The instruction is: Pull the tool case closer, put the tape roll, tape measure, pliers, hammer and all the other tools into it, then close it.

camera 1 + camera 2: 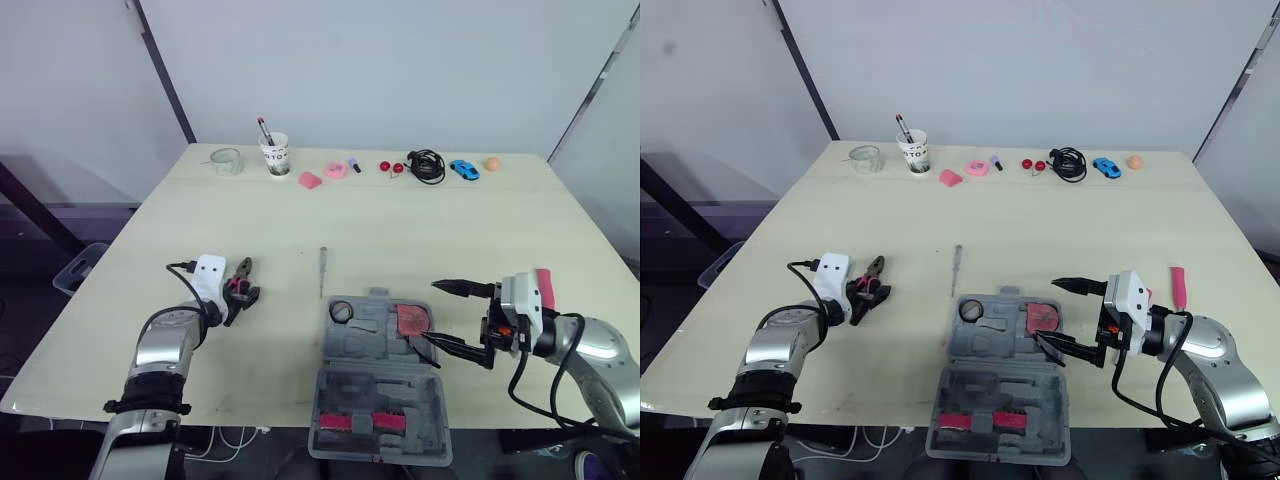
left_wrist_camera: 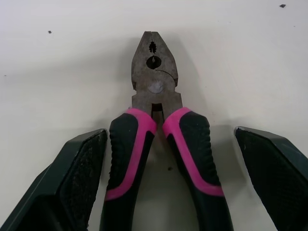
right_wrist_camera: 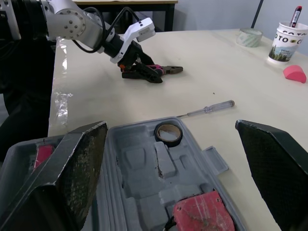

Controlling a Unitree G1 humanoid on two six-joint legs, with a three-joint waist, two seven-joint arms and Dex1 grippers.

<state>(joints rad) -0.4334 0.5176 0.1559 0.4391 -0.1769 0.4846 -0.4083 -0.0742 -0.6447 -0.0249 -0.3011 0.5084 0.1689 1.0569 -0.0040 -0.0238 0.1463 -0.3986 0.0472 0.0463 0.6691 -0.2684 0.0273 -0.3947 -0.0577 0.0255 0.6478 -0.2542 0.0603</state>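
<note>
Left wrist view showed the left tool [image 2: 168,137] spread wide, empty, straddling the handles of the pink-and-black pliers [image 2: 154,86] flat on the desk [image 1: 400,230]. The right tool [image 1: 437,312] — wide open, holding nothing — hung at the edge of the open tool case [image 1: 365,345], where a tape roll [image 3: 168,133] and red tape measure [image 3: 202,214] lay

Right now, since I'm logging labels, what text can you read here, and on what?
"TO": large letters on the white cup; further letters beside them and the smaller print below are too blurred to read.
Tool case and pliers: no text that I can make out.
</note>
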